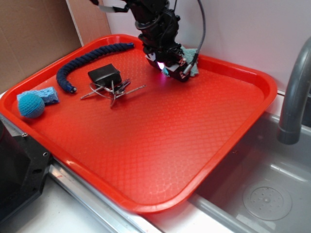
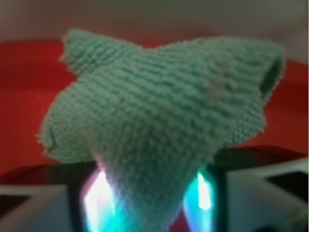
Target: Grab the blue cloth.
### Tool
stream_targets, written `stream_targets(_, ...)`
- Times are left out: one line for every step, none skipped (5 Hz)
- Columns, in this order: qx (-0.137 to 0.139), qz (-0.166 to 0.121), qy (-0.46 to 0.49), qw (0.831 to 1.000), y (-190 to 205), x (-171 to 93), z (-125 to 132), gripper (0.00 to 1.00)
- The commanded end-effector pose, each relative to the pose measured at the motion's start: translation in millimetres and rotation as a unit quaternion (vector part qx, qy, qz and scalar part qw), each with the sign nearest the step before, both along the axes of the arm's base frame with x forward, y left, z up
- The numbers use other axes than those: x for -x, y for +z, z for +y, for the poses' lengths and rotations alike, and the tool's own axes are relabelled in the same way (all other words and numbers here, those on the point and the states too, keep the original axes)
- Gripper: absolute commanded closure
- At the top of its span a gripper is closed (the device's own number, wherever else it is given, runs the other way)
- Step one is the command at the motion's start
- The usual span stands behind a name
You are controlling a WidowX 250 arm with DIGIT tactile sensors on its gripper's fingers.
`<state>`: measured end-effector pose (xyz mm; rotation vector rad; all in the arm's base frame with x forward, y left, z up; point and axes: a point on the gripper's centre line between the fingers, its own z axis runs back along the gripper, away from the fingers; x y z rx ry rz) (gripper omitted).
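Cloth in claw at tray's far edge

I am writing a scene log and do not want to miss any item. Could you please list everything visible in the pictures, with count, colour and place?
tray: one, red, across the counter beside the sink
blue cloth: one, pale teal, far edge of the tray, pinched up between the gripper fingers
rope: one, dark blue, curved along the far left of the tray
black clip: one, black, near the rope, with metal wire handles lying beside it
sponge: one, light blue, left corner of the tray
yarn ball: one, teal, touching the sponge
sink: one, grey metal, right of the tray
faucet: one, grey, right edge
gripper: one, black, shut on the cloth
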<state>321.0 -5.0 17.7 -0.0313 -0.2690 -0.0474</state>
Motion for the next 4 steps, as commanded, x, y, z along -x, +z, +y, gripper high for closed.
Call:
stream_targets(-0.009, -0.006, -0.018, 1.000, 8, -1, -5, 1.00)
stream_targets(-0.016, -0.002, -0.017, 1.000, 5, -3, -7, 1.00)
stream_targets(-0.026, 0.020, 0.052, 0.998, 55, -28, 10, 1.00)
stream_targets(-0.045, 0.029, 0.067, 0.996, 105, 15, 10, 1.00)
